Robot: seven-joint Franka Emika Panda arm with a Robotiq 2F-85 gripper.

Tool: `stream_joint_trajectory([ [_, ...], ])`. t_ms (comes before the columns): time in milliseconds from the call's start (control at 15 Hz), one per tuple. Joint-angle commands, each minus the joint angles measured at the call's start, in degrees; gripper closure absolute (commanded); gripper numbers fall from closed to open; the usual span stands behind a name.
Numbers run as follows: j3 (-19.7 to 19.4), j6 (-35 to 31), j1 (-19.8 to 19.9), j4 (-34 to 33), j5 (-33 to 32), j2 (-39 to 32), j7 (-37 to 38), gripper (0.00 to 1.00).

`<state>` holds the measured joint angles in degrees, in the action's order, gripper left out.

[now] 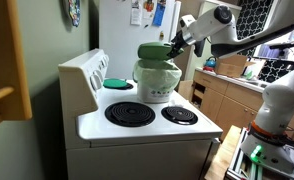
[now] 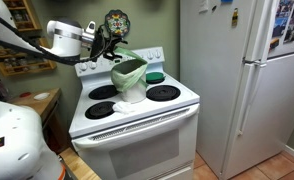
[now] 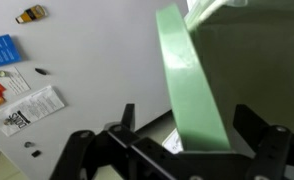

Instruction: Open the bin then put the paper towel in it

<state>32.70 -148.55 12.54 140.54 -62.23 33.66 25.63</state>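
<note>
The pale-green bin [image 1: 157,82] stands on the white stove top between the burners; it also shows in the other exterior view [image 2: 133,84]. Its darker green lid [image 1: 154,50] is lifted and tilted up, with the whitish liner showing at the rim [image 2: 133,72]. My gripper [image 1: 175,42] is at the raised lid's edge. In the wrist view the lid's edge [image 3: 192,90] runs between the jaws [image 3: 187,128], which stand apart, wider than the lid. I see no paper towel in any view.
A flat teal disc [image 1: 118,84] lies on a back burner beside the bin. The stove's back panel [image 1: 87,72] rises behind it. A white fridge [image 2: 242,80] with magnets [image 3: 1,50] stands close by. Wooden cabinets [image 1: 222,100] flank the stove.
</note>
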Motion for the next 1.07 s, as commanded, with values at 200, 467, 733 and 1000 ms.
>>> stream_joint_trajectory([
  [200,-6.3,11.6,-8.6,-9.2,0.1,-9.5,9.2,0.00],
  [467,-9.5,13.1,-11.9,-12.7,-1.2,-11.6,14.7,0.00],
  [733,-10.8,17.3,-12.7,-15.9,-5.0,-13.5,22.4,0.00],
  [1000,-12.3,19.0,-14.4,-17.7,-6.9,-14.3,28.8,0.00],
])
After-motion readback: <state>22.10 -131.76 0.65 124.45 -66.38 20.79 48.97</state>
